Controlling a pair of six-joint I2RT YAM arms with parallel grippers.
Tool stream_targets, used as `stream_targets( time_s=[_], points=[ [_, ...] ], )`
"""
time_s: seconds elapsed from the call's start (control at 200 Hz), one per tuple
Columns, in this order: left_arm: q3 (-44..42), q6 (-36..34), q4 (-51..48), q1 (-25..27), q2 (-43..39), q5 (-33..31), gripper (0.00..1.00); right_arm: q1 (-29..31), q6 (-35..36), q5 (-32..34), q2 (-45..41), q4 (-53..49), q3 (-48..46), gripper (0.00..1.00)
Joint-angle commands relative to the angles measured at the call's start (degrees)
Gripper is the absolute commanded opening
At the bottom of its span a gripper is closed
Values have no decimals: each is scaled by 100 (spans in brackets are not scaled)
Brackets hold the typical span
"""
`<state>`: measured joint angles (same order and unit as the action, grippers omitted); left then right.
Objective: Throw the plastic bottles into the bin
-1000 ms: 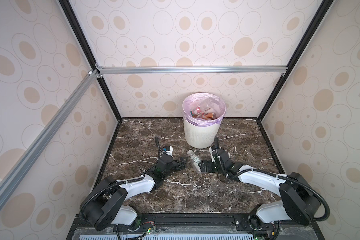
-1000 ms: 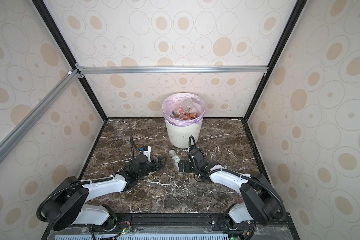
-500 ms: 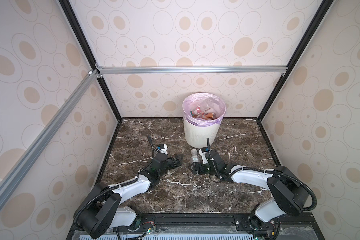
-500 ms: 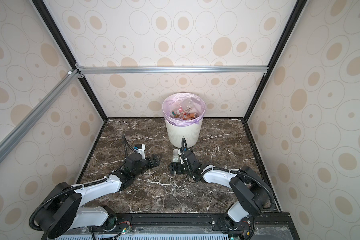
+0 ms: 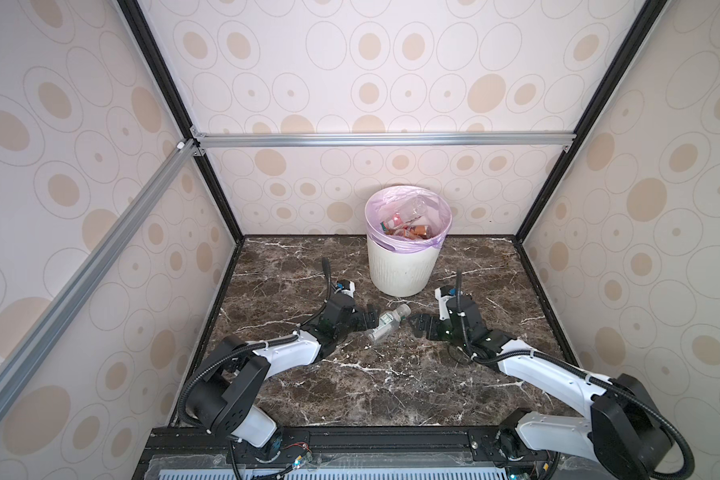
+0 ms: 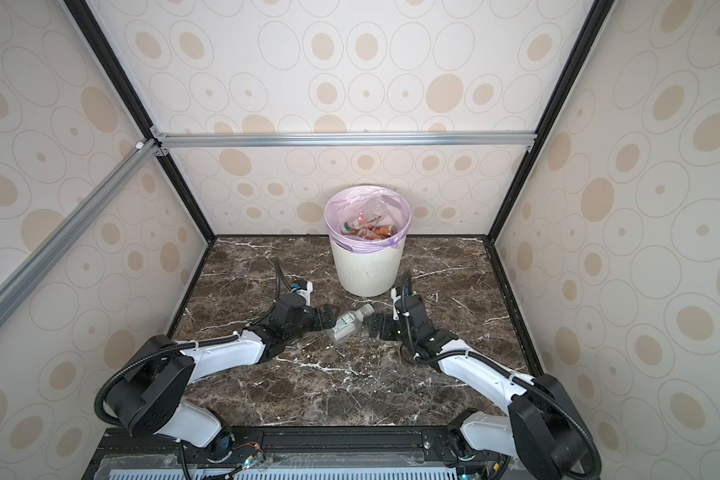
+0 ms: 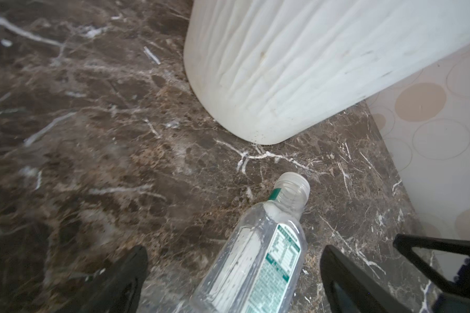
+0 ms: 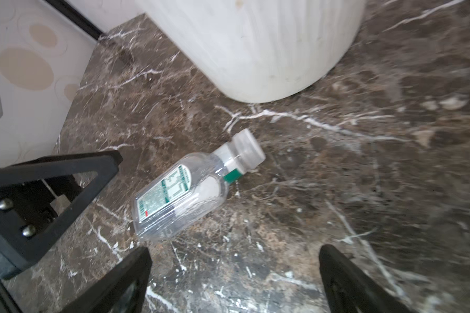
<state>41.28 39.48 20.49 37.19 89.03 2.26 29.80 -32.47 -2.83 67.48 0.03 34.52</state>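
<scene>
Lying on its side on the marble bench (image 5: 350, 386) just before the bin (image 5: 400, 270), a clear bottle (image 5: 385, 326) has its base end between the wide-spread jaws of the left tool (image 5: 366, 319). The right tool (image 5: 414, 326), also spread wide and empty, sits near the bottle's cap end, while other bottles (image 5: 408, 230) lie inside the bin.

The right pincer (image 5: 414, 327) has backed off; the bottle (image 5: 385, 326) has swung round, now lying inside the left pincer (image 5: 368, 321).
</scene>
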Motion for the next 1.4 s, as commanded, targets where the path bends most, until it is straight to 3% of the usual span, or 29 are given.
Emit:
stream_targets(
  time_s=[0.0,0.14,0.51,1.14,1.395],
  points=[
    [329,-573,-226,69,382,-150,99,-255,87,-118,-256,-308,-220,100],
    [414,-543,-154,146,675,27,99,-395,98,-210,-349,-373,-338,99],
    [547,-994,-406,223,504,-80,99,-580,118,-356,-285,-183,-488,99],
    [374,-567,-548,454,142,19,99,-645,135,-280,-389,-184,-605,99],
    [379,-712,-599,482,213,-94,99,-657,115,-312,-351,-155,-605,99]
  ],
)
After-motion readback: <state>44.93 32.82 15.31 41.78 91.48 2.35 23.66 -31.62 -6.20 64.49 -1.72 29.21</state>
